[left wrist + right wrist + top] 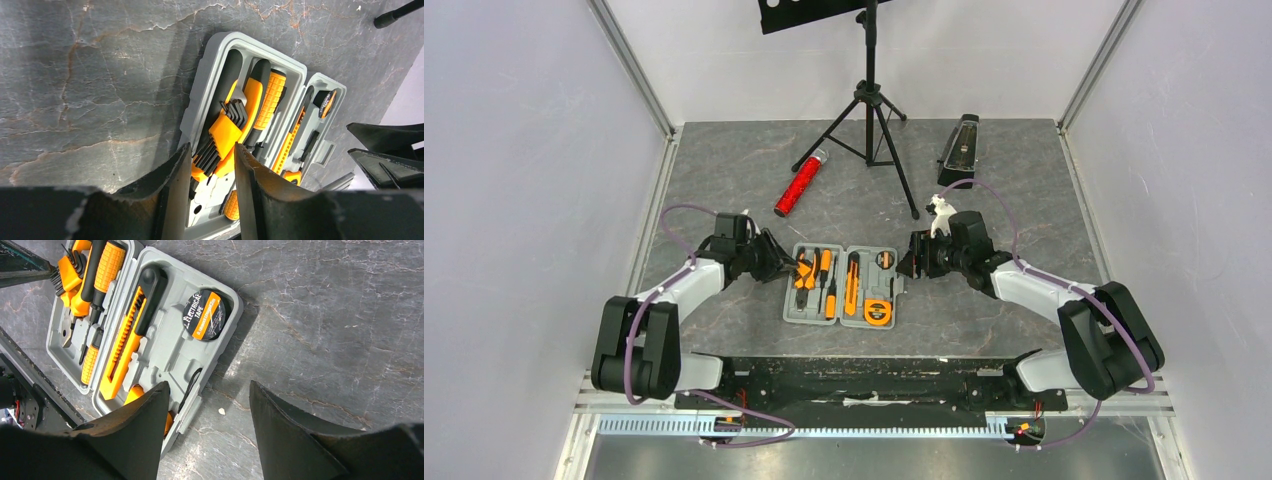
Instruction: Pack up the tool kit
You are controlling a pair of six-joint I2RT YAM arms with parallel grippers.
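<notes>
Left end effector [212,150] straddles hex keys [227,127] (grip unclear); right end effector [209,385] spread, empty. 1 unseated tool would block case [200,85] closing.

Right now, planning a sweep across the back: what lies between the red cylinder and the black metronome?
The music stand's tripod stands between the red cylinder and the metronome; the top view shows it.

Left tool [212,145] parted; right tool [209,383] parted; arms angled inward.
</notes>
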